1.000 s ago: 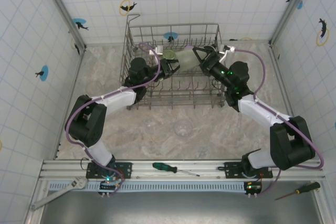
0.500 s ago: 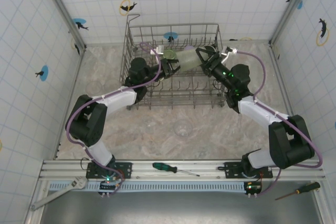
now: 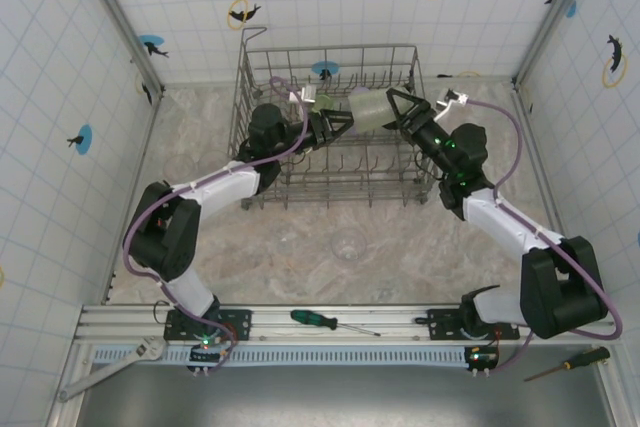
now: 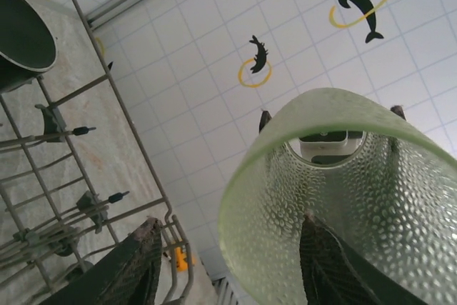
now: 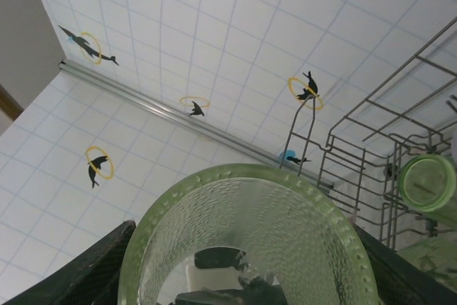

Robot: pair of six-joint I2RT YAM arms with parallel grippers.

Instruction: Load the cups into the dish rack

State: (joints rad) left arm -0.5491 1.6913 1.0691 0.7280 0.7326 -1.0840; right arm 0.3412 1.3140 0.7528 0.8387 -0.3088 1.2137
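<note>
Green cup point(image 3: 370, 107) shifts right above dish rack point(image 3: 340, 47), clamped in right gripper point(image 3: 393, 110); left gripper point(image 3: 341, 124) spread, released. Handover seemingly done; racking remains.

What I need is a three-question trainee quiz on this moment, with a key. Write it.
1. True or false: the green cup is held up over the dish rack, not lying on the table.
2. Multiple choice: what stands on the table in front of the rack? A) a clear cup B) a plate C) a spoon
3. Short answer: which green-handled tool lies near the arm bases?
Key: 1 true; 2 A; 3 the screwdriver.
</note>
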